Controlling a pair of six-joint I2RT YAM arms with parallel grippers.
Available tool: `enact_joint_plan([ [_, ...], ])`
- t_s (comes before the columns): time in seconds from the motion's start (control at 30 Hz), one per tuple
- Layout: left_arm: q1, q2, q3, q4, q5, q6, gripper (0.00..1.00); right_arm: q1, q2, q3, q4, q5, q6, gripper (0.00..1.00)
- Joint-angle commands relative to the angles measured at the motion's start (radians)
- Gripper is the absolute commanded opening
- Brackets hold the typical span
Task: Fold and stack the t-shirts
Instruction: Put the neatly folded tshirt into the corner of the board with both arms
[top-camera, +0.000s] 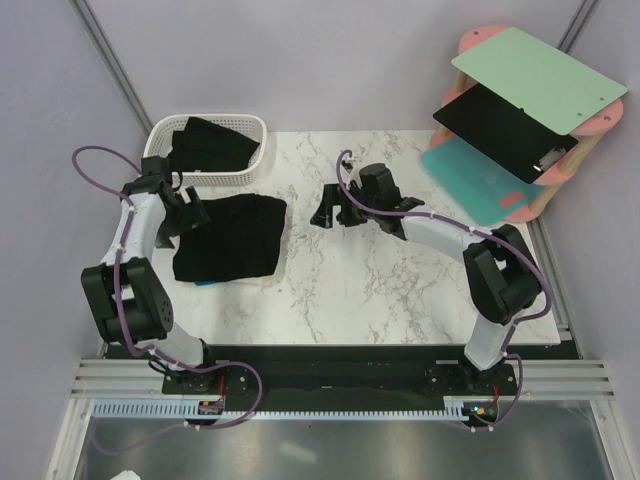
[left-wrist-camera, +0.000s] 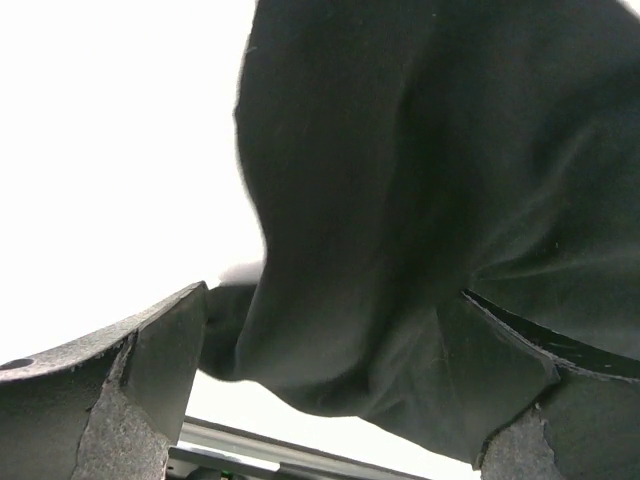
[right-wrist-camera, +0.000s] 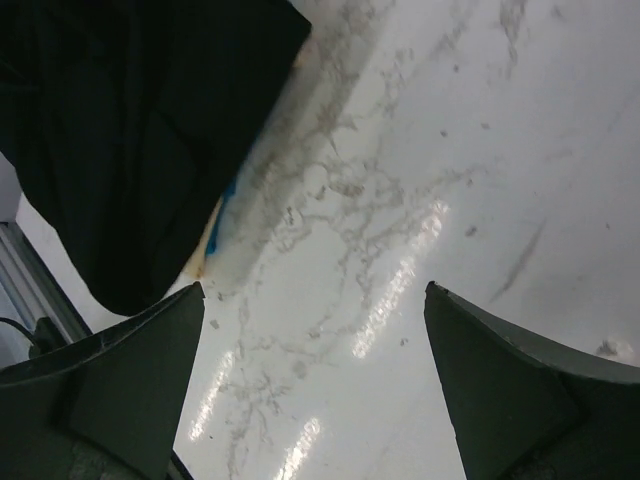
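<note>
A folded black t-shirt (top-camera: 232, 238) lies on the left part of the marble table (top-camera: 400, 290). My left gripper (top-camera: 185, 215) is at its left edge. In the left wrist view the black t-shirt (left-wrist-camera: 430, 200) covers the middle and right of the frame and lies below the wide-apart fingers (left-wrist-camera: 150, 370); the left gripper (left-wrist-camera: 333, 300) is open and nothing is pinched. My right gripper (top-camera: 330, 212) hovers over the table's middle, to the right of the shirt. It (right-wrist-camera: 313, 290) stands open over bare marble, with the black t-shirt (right-wrist-camera: 120, 130) at upper left. More black t-shirts (top-camera: 215, 145) lie in the basket.
A white lattice basket (top-camera: 160, 135) stands at the back left. A blue edge (top-camera: 210, 283) shows under the folded shirt's front. At the back right a tiered rack (top-camera: 540, 200) carries a green panel (top-camera: 540, 75) and a flat black board (top-camera: 495, 125).
</note>
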Motion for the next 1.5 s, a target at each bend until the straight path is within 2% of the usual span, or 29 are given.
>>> enact_joint_plan([
  [0.0,0.005,-0.179,-0.014,0.087,-0.035,-0.043,1.0,0.034,0.093,0.206,0.026,0.017,0.023,0.98],
  [0.13,0.005,-0.271,-0.025,0.125,-0.003,-0.044,1.0,0.072,0.207,0.379,0.026,0.009,0.042,0.98],
  [0.2,0.005,-0.267,-0.02,0.139,0.028,-0.047,1.0,0.093,0.282,0.473,0.026,-0.009,0.059,0.98],
  [0.33,0.01,-0.207,0.018,0.141,0.057,-0.075,1.0,0.132,0.382,0.599,0.027,-0.022,0.085,0.95],
  [0.47,0.071,-0.108,0.027,0.164,0.226,-0.118,1.0,0.179,0.445,0.695,0.039,-0.009,0.085,0.93],
  [0.53,0.092,-0.081,0.02,0.187,0.263,-0.129,0.98,0.187,0.463,0.738,0.038,-0.009,0.092,0.92],
  [0.83,0.157,-0.009,-0.009,0.222,0.264,-0.138,0.85,0.216,0.524,0.796,0.082,0.001,0.131,0.89],
  [1.13,0.166,0.044,-0.011,0.262,0.272,-0.143,0.67,0.229,0.584,0.815,0.11,-0.003,0.158,0.74],
  [1.23,0.168,0.054,-0.006,0.268,0.272,-0.147,0.49,0.23,0.595,0.814,0.124,-0.005,0.167,0.56],
  [1.27,0.166,0.052,-0.005,0.27,0.271,-0.147,0.34,0.23,0.597,0.815,0.128,-0.006,0.17,0.38],
  [1.33,0.168,0.046,-0.003,0.271,0.26,-0.149,0.16,0.23,0.598,0.807,0.137,-0.009,0.179,0.21],
  [1.37,0.166,0.032,-0.003,0.27,0.254,-0.149,0.02,0.23,0.597,0.803,0.148,-0.011,0.182,0.06],
  [1.4,0.166,0.022,-0.005,0.27,0.246,-0.149,0.02,0.23,0.594,0.788,0.156,-0.006,0.184,0.02],
  [1.47,0.166,-0.012,-0.005,0.27,0.229,-0.147,0.02,0.23,0.578,0.769,0.18,-0.003,0.191,0.0],
])
